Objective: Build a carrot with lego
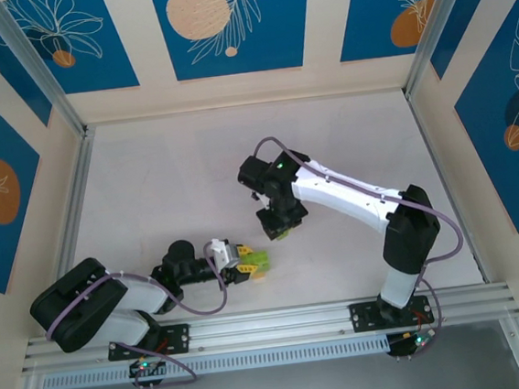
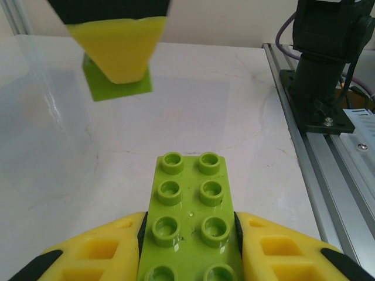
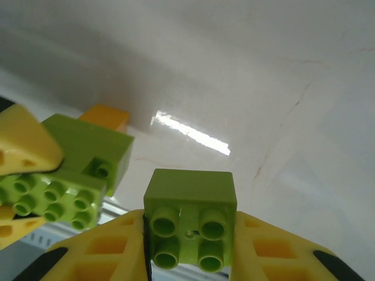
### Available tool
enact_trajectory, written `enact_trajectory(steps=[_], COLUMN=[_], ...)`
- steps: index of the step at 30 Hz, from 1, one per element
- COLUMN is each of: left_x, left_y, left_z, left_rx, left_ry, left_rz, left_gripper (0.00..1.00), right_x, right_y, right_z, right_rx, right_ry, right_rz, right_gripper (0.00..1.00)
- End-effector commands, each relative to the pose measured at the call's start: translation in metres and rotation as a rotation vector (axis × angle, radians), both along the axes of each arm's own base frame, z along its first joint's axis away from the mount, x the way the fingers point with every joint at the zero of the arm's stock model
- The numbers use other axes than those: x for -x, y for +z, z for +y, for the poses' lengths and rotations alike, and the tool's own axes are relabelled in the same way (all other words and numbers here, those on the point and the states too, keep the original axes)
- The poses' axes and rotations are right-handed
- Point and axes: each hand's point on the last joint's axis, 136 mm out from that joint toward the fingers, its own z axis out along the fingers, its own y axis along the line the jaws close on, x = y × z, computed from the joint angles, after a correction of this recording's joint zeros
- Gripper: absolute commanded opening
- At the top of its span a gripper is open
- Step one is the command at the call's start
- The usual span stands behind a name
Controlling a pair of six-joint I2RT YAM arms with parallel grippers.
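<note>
Surface (image 1: 192, 164): work is done over its near half, between centre and near edge.

Left arm (image 1: 87, 312) is folded low along the near edge. Right arm (image 1: 351, 195) is reached in from the near right corner toward the centre.

Left gripper (image 1: 240, 261) is clamped on the carrot (image 1: 259, 263) by its long green plate (image 2: 190, 216). The plate is held studs up, with its free end pointed at the right gripper (image 1: 279, 222), so open studs are offered as a mating face.

Right gripper is clamped on the sides of a green 2x2 brick (image 3: 188, 205). The brick is held just beyond the carrot, near but apart.

An orange brick (image 3: 106, 117) is seen at the carrot's far side, behind a green block.

Step is judged as alignment before press-fit; the 2x2 brick is not yet seated. Square alignment over the free studs is called for next. With a skewed push, the plate could be twisted in the grip.
</note>
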Motion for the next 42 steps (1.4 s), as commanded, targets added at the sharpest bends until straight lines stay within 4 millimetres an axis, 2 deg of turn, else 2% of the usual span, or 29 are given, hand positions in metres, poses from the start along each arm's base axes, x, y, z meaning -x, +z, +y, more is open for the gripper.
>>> enact_trajectory(steps=[1,5,11,20,37,42], left_x=[0.003,0.003,0.002,0.002,0.001,0.001], left_y=[-0.001,-0.002,-0.004,-0.006,-0.008,-0.009], left_z=[-0.002,-0.002,-0.002,-0.002,-0.004,-0.004], left_rx=[-0.006,-0.010,-0.017,-0.024,-0.036,-0.038], left_ry=[-0.036,-0.035,-0.032,-0.037,-0.034,-0.035], left_rz=[0.002,0.003,0.005,0.009,0.014,0.015], left_gripper=[0.29,0.28,0.27,0.26,0.26,0.26], right_x=[0.024,0.037,0.036,0.033,0.038,0.041], right_y=[0.012,0.005,-0.007,0.000,0.004,-0.001], right_z=[0.012,0.015,0.012,0.024,0.029,0.032], right_rx=[-0.058,-0.055,-0.080,-0.125,-0.150,-0.142], right_ry=[-0.107,-0.159,-0.270,-0.291,-0.307,-0.303], right_rz=[0.050,0.067,0.038,0.011,0.018,0.035], right_gripper=[0.31,0.31,0.30,0.29,0.29,0.29])
